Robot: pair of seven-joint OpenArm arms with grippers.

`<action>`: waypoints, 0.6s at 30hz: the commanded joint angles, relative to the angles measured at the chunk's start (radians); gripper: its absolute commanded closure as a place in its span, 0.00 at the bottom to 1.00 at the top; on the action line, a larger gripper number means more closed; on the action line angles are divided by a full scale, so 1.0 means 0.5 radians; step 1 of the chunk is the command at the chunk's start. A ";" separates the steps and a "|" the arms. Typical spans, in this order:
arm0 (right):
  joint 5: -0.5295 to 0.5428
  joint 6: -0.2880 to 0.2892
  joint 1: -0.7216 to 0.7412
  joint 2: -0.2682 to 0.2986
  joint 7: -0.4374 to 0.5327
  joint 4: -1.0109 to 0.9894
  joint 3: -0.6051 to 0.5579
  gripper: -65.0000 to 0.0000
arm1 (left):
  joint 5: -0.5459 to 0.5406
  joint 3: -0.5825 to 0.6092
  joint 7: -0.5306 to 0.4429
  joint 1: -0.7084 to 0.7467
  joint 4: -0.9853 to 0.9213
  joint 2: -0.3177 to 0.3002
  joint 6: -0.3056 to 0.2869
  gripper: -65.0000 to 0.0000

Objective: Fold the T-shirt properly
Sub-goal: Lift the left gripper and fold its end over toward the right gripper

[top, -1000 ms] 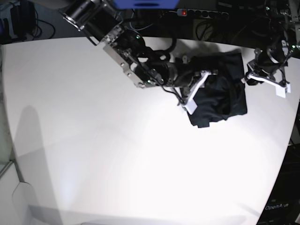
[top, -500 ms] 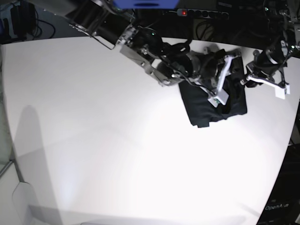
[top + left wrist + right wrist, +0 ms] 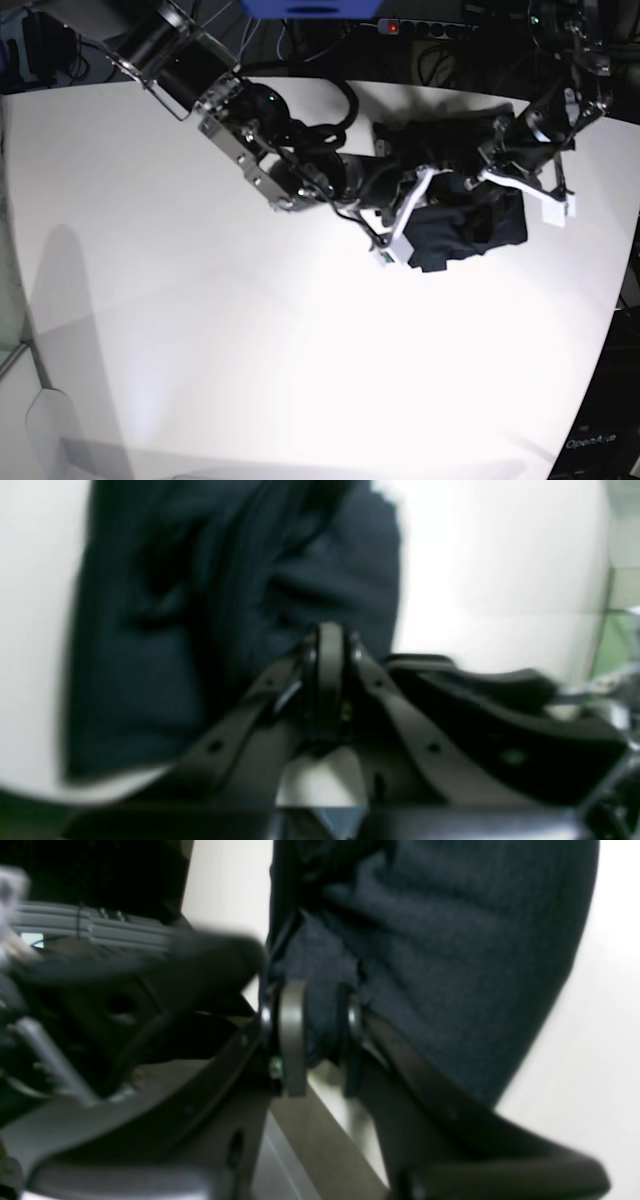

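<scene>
- Broadly, the T-shirt (image 3: 470, 225) lies as a bunched black heap at the far right of the white table (image 3: 200, 340), close to the back edge.
- Its long axis runs roughly from the back edge toward the near side, tilted a little; which end is the neck cannot be told.
- Folds and ridges cross the cloth in both wrist views.
- The right gripper (image 3: 315, 1035) has its fingers part open with nothing between them, over the heap's left edge.
- The left gripper (image 3: 327, 675) has its fingers pressed together with nothing between them, over the shirt's right side.
- Behind the table a power strip (image 3: 430, 30) with a red light and loose cables sit in the dark.
</scene>
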 commanded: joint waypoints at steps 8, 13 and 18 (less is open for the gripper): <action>0.028 0.012 0.048 0.029 0.028 0.037 0.043 0.81 | 0.001 0.056 -0.009 -0.072 -0.115 0.070 -0.012 1.00; 0.031 0.012 0.048 0.032 0.022 0.037 0.043 0.81 | 0.001 0.077 -0.024 -0.087 -0.354 0.058 -0.012 1.00; 0.025 0.012 0.051 0.032 0.025 0.037 0.055 0.81 | 0.001 0.019 -0.009 -0.050 -0.351 0.009 -0.012 1.00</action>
